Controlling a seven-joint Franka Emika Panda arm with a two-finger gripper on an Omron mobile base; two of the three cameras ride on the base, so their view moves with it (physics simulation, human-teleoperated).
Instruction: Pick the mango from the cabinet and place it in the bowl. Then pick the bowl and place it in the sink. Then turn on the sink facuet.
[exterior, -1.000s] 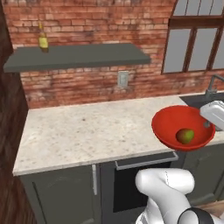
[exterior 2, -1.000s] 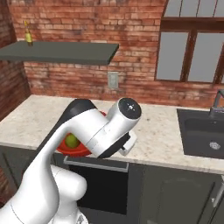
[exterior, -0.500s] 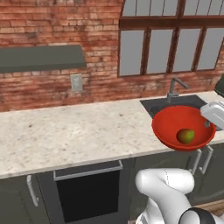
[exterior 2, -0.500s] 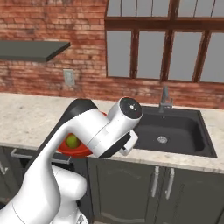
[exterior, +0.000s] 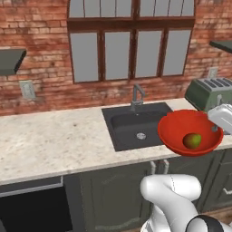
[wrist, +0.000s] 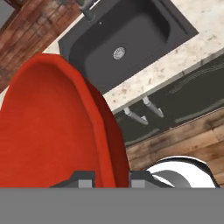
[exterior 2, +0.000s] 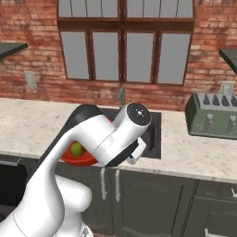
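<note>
My gripper (wrist: 111, 179) is shut on the rim of the red bowl (exterior: 180, 129), one finger on each side of its wall. The bowl hangs in the air, tilted, in front of the counter edge just right of the black sink (exterior: 136, 124). Inside the bowl lies the yellow-green mango (exterior: 192, 141), which shows beside my arm as mango (exterior 2: 76, 149) in bowl (exterior 2: 78, 159). The grey faucet (exterior: 137, 96) stands upright behind the basin. In the hand view the bowl (wrist: 48, 127) is close, with the sink (wrist: 127, 39) and faucet (wrist: 87, 8) beyond. The cabinet's shelf board (exterior: 9, 61) shows at far left.
A green toaster (exterior: 210, 93) stands on the counter right of the sink, close behind the bowl. A wall outlet (exterior: 28, 89) is at left. Dark base cupboards with handles (wrist: 140, 116) run under the light stone counter (exterior: 54, 145). An oven front (exterior: 31, 208) is at lower left.
The base has driven right, so the whole scene slid left: the shelf has gone to the far edge and the sink and toaster have come in. The bowl with the mango stays gripped.
</note>
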